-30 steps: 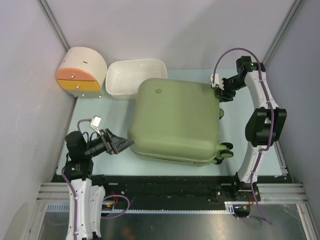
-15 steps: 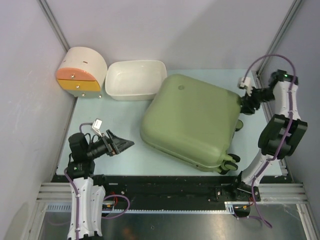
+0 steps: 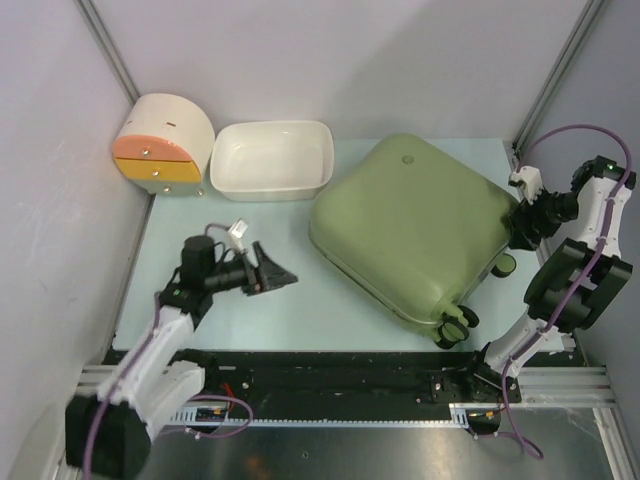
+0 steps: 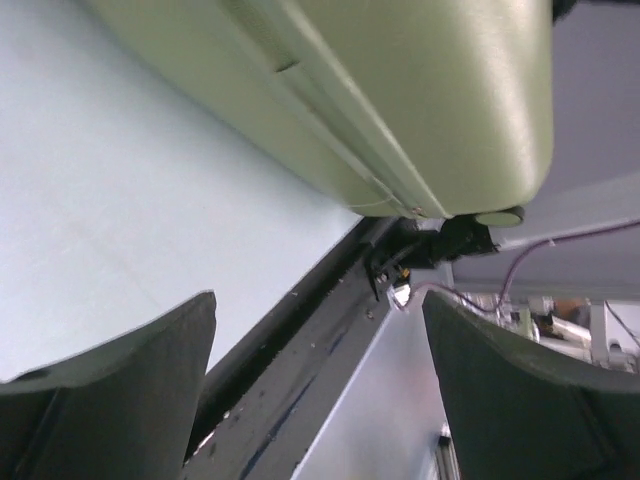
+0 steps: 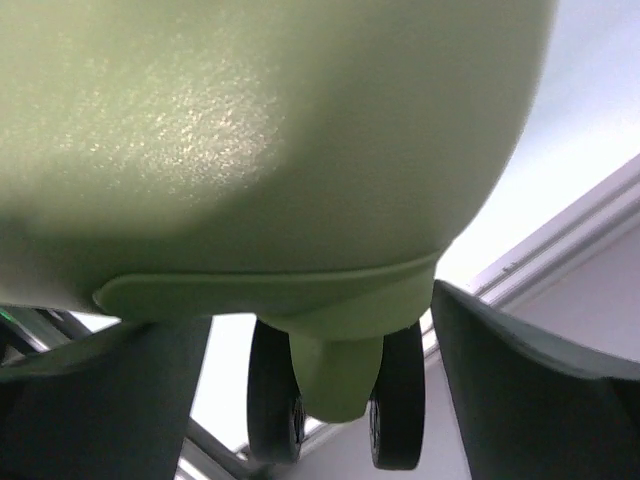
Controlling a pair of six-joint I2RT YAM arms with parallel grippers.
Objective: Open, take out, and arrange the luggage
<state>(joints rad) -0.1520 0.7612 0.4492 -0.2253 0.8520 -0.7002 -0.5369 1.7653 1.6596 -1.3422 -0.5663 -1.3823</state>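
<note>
**Luggage shut and flat; opening not yet begun.**

Top view: the luggage (image 3: 410,225) lies closed and slanted on the right half of the table (image 3: 300,320), wheels (image 3: 455,325) nearest you.
Left wrist view: your left gripper (image 4: 315,310) is released, empty and clear of the shell.
Right wrist view: your right gripper (image 5: 320,305) stands spread about a wheeled corner, gripping nothing.
You still have to open, unload and arrange.

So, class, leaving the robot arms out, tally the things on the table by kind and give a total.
Olive-green hard-shell suitcase: 1
White rectangular tub: 1
Cream drawer box with orange front: 1
Total: 3
</note>
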